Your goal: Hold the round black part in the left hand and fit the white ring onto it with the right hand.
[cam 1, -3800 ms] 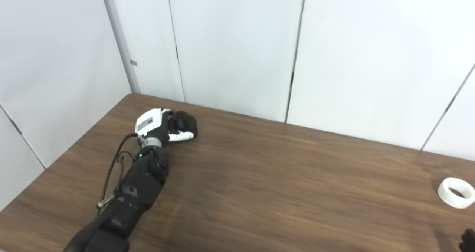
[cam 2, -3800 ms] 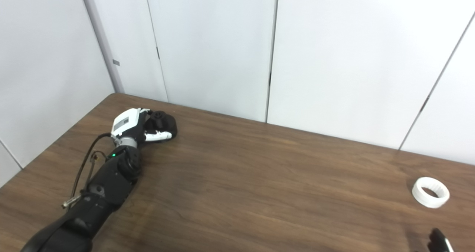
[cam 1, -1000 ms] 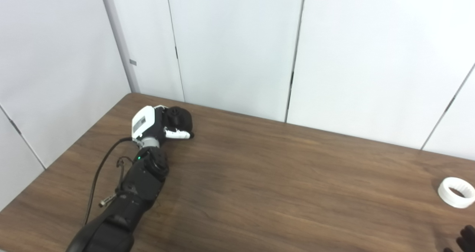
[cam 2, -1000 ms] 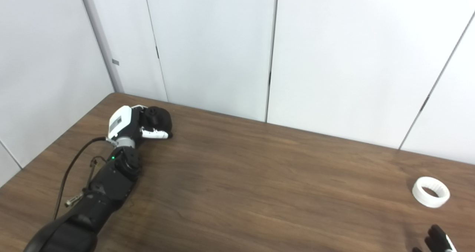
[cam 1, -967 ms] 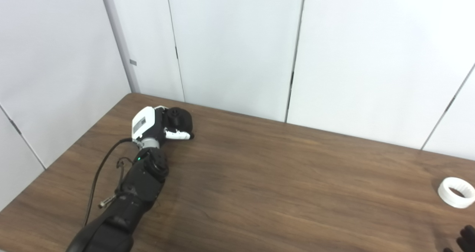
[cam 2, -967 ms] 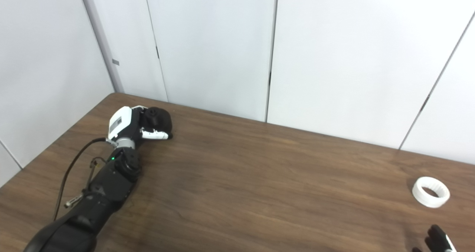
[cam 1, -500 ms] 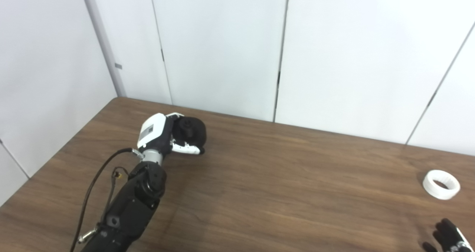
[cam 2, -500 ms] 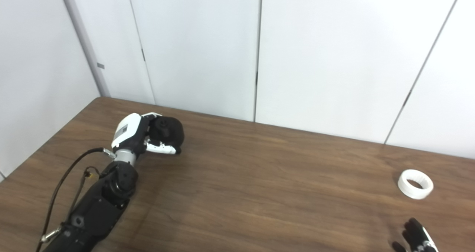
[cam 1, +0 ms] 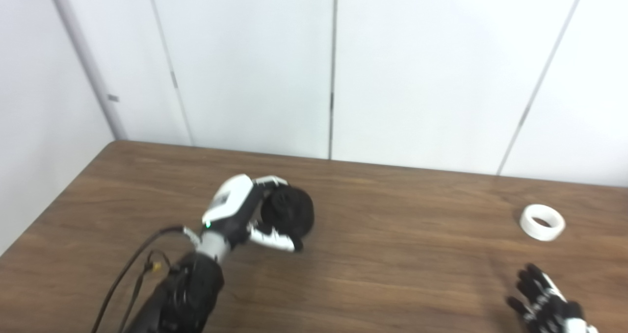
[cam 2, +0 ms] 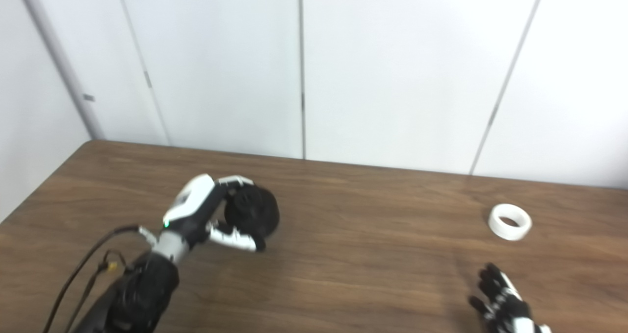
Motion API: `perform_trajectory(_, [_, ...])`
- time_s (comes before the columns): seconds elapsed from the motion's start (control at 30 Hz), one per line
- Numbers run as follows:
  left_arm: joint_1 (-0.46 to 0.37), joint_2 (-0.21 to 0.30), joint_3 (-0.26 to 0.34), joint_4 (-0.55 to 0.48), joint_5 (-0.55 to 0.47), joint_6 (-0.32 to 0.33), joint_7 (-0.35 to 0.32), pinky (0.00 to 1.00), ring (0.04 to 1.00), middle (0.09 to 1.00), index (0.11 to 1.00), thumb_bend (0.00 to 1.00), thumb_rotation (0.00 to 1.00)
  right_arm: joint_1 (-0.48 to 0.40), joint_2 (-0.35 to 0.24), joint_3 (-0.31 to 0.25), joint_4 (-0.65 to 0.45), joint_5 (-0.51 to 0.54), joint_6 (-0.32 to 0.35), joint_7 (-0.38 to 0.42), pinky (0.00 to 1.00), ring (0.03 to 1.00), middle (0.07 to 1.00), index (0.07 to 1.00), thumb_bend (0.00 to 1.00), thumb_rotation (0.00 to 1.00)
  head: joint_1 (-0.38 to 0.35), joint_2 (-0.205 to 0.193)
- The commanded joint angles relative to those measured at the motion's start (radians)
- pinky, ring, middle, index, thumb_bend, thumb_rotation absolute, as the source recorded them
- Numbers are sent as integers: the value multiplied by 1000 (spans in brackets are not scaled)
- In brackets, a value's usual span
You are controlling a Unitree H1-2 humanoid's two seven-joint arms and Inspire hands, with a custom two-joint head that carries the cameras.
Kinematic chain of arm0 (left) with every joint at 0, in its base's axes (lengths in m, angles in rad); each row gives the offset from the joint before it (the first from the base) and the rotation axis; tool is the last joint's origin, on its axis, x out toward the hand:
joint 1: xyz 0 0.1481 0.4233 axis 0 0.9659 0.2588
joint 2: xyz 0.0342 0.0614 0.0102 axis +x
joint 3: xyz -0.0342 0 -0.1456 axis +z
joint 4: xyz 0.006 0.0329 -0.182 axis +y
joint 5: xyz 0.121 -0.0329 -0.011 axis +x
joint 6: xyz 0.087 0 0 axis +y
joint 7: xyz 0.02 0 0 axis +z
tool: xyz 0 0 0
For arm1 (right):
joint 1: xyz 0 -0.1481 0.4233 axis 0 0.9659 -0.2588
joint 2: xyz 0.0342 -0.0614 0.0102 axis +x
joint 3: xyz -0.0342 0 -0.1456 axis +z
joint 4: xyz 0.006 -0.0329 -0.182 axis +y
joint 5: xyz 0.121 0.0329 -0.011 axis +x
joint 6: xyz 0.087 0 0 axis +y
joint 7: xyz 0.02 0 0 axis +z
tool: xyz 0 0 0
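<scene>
Nestling within left fingers [cam 1: 269, 182]: black part [cam 1: 289, 215]

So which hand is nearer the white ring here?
Right. The right hand is open just in front of the white ring, not touching it. The left hand is far across the table, its fingers shut on the round black part.

Black left arm [cam 1: 181, 294] with loose cable [cam 1: 127, 274] – white-backed left hand [cam 1: 240, 215], green light, seemingly.
</scene>
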Motion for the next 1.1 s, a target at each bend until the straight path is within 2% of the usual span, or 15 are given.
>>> perform_trajectory(0.0, [-4, -4, -13, -52, 40, -32, -5, 741, 821, 763, 483, 522, 59, -12, 47, 8, -50, -15, 0, -23, 874, 938, 919, 916, 656, 1000, -27, 11])
perform_trajectory(0.13, [51, -42, -43, -68, 46, -84, -13, 730, 820, 753, 482, 523, 58, -12, 59, 31, -75, -38, 24, -53, 887, 940, 918, 910, 666, 1000, -63, 28])
perform_trajectory(0.3, [106, -67, -72, -94, 59, -105, -58, 733, 819, 756, 483, 523, 55, -18, 69, 61, -107, -70, 63, -91, 878, 945, 921, 914, 671, 1000, -107, 52])
perform_trajectory(0.43, [140, -75, -92, -79, 71, -155, -58, 719, 818, 752, 483, 523, 55, -26, 74, 83, -127, -91, 89, -117, 872, 947, 922, 912, 670, 1000, -142, 77])
perform_trajectory(0.6, [165, -87, -96, -39, 76, -211, -46, 732, 803, 751, 483, 524, 55, -31, 79, 104, -148, -110, 118, -146, 894, 949, 919, 909, 674, 1000, -165, 90])
perform_trajectory(0.9, [166, -100, -96, 8, 106, -234, -58, 842, 834, 764, 484, 521, 59, -39, 75, 113, -172, -109, 157, -172, 894, 947, 911, 899, 677, 1000, -159, 106])
perform_trajectory(1.03, [168, -101, -94, 4, 115, -234, -74, 823, 828, 765, 484, 520, 60, -40, 72, 112, -182, -101, 171, -174, 907, 951, 913, 900, 672, 1000, -153, 114])
perform_trajectory(1.07, [168, -102, -96, 2, 123, -234, -78, 792, 827, 764, 484, 520, 61, -40, 70, 112, -182, -101, 172, -173, 908, 952, 914, 899, 672, 1000, -152, 116])
